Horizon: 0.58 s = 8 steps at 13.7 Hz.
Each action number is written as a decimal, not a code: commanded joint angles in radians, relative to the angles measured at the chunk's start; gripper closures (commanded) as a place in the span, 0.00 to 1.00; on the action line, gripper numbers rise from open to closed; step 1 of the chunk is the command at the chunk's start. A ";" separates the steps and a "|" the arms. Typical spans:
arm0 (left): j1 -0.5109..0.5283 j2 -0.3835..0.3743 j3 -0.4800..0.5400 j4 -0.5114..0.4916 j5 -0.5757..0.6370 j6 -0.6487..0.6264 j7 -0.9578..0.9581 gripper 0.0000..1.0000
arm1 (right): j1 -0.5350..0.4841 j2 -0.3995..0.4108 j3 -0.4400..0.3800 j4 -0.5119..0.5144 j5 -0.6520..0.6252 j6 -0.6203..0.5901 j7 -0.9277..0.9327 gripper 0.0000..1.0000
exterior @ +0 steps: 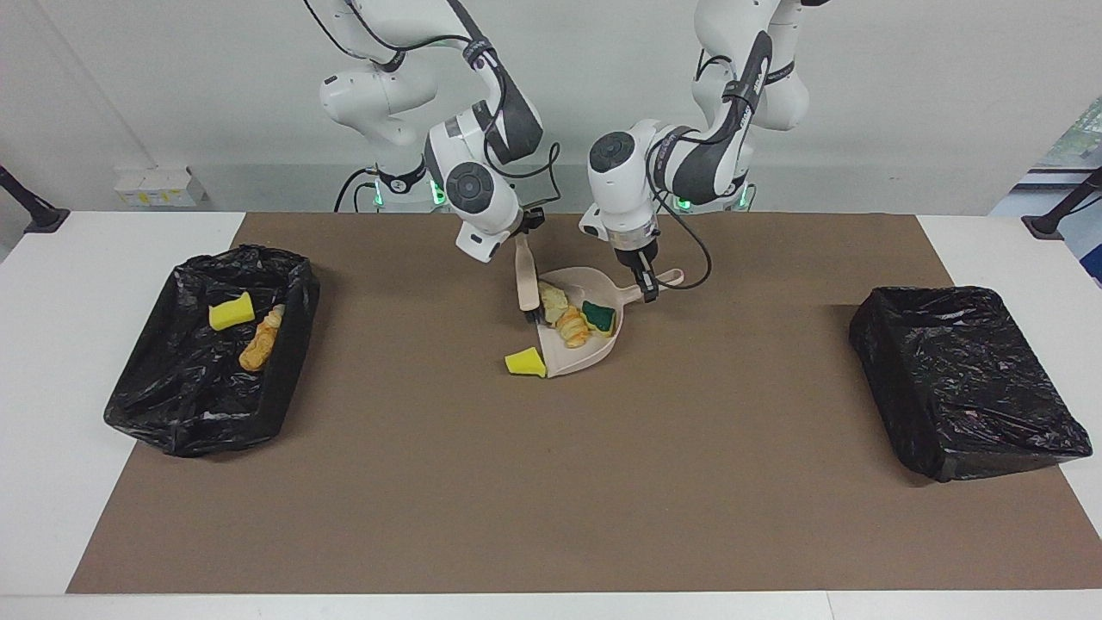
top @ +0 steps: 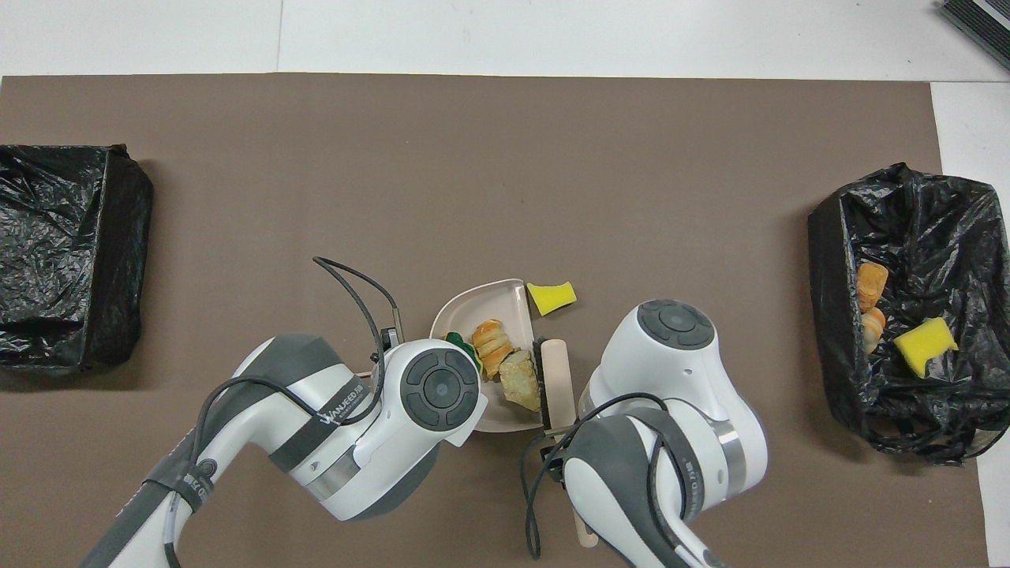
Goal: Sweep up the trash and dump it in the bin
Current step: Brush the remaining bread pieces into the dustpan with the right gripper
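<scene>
The beige dustpan (exterior: 594, 351) (top: 465, 309) lies on the brown mat in front of both arms. In it are a tan bread bit (exterior: 553, 302) (top: 521, 380), an orange bread bit (exterior: 572, 328) (top: 491, 344) and a green-and-yellow sponge (exterior: 599, 316) (top: 458, 340). A yellow sponge chunk (exterior: 525, 362) (top: 551, 297) lies on the mat at the pan's open edge. My left gripper (exterior: 647, 280) is shut on the dustpan handle. My right gripper (exterior: 523, 234) is shut on the beige brush (exterior: 526, 284) (top: 557, 371), whose black bristles stand at the pan's mouth beside the tan bit.
A black-lined bin (exterior: 155, 405) (top: 947, 418) at the right arm's end holds a yellow sponge (exterior: 231, 312) (top: 925, 345) and bread bits (exterior: 261, 341) (top: 870, 284). Another black-lined bin (exterior: 964, 379) (top: 63, 252) stands at the left arm's end. The brown mat (exterior: 551, 482) covers the table's middle.
</scene>
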 commanded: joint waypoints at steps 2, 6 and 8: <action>0.016 -0.003 -0.002 -0.009 0.014 -0.010 -0.002 1.00 | -0.031 0.076 0.001 0.148 -0.175 -0.062 -0.020 1.00; 0.017 -0.003 -0.002 -0.010 0.014 -0.015 -0.004 1.00 | -0.106 0.163 0.005 0.274 -0.340 -0.091 -0.043 1.00; 0.017 -0.004 -0.002 -0.010 0.014 -0.039 -0.002 1.00 | -0.120 0.247 0.005 0.360 -0.404 -0.094 -0.052 1.00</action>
